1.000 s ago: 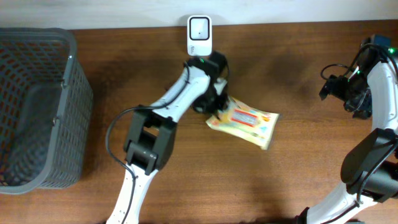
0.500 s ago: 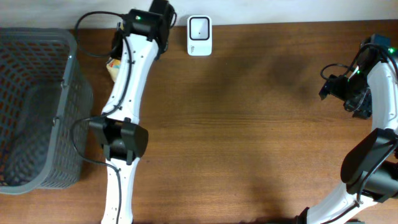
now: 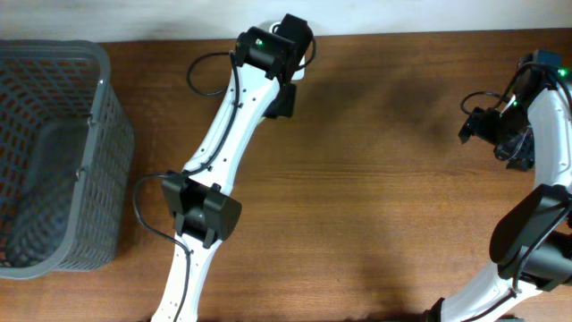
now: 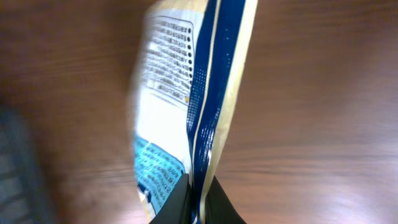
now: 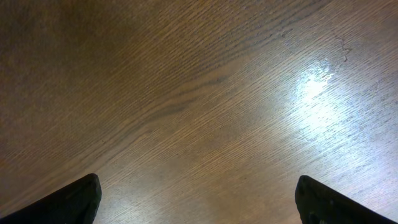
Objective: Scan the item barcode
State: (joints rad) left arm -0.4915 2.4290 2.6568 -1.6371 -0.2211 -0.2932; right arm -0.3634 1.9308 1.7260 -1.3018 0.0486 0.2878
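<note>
The item is a snack packet (image 4: 180,93), white and yellow with a dark blue seam and blocks of small print. It hangs in the left wrist view, pinched at its lower edge by my left gripper (image 4: 198,202), which is shut on it above the wooden table. No barcode can be made out on the blurred face. From overhead, my left gripper (image 3: 284,97) sits at the back middle of the table, and the arm hides both the packet and the white scanner. My right gripper (image 5: 202,202) is open wide over bare wood and appears at the far right (image 3: 494,134).
A grey mesh basket (image 3: 103,107) fills the left end of the table. The left arm (image 3: 223,134) stretches diagonally from the front edge to the back wall. The right arm (image 3: 545,107) stays along the right edge.
The left arm has swung right from the back corner beside the basket to over the scanner's spot, carrying the packet. The right arm has not moved.
</note>
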